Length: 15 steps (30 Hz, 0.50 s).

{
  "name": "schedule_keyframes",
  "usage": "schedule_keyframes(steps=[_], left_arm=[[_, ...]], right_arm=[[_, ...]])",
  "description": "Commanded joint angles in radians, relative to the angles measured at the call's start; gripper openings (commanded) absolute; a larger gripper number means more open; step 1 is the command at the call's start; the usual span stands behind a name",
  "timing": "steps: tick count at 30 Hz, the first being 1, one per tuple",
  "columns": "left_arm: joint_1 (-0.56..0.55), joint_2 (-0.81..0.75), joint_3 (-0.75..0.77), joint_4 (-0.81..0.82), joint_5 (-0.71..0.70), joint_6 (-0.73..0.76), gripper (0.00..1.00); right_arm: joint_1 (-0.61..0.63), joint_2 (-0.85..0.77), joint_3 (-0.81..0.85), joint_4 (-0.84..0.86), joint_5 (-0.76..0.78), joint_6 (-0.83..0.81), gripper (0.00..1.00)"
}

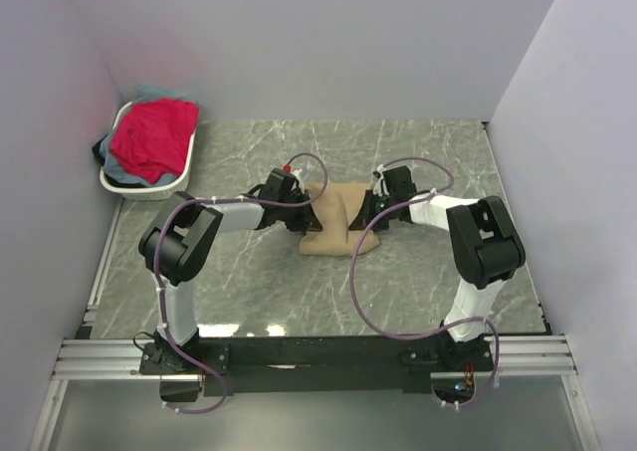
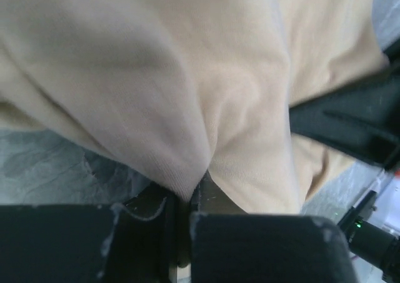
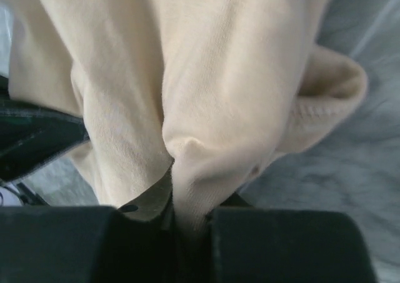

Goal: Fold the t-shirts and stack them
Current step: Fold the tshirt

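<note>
Tan shirt (image 1: pixel 336 220): mid-fold, left gripper (image 2: pixel 185 200) and right gripper (image 3: pixel 182 215) each pinching its cloth. Red shirt (image 1: pixel 151 137) and others: heaped in basket (image 1: pixel 159 191), unfolded. Stack: not begun.

No readable text, labels, brands or numbers in any view.

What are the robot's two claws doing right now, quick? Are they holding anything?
Left gripper: closed, pinching the tan t-shirt.
Right gripper: closed, pinching the same tan t-shirt.
</note>
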<state>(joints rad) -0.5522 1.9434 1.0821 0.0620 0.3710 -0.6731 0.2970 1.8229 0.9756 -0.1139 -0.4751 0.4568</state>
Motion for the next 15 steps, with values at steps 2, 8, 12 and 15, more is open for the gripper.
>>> schedule_keyframes(steps=[2,8,12,15], left_arm=[[0.015,-0.011,-0.034,-0.269,-0.201,0.098,0.04],[0.090,-0.092,-0.105,-0.346,-0.268,0.161,0.06],[0.120,-0.119,-0.117,-0.378,-0.274,0.202,0.14],[0.114,-0.118,-0.111,-0.354,-0.202,0.193,0.42]], right_arm=[[0.083,-0.091,-0.121,-0.026,0.041,0.037,0.03],[0.094,-0.189,-0.175,-0.098,0.213,0.039,0.09],[0.091,-0.211,-0.181,-0.118,0.259,0.031,0.19],[0.093,-0.224,-0.190,-0.107,0.265,0.034,0.64]])
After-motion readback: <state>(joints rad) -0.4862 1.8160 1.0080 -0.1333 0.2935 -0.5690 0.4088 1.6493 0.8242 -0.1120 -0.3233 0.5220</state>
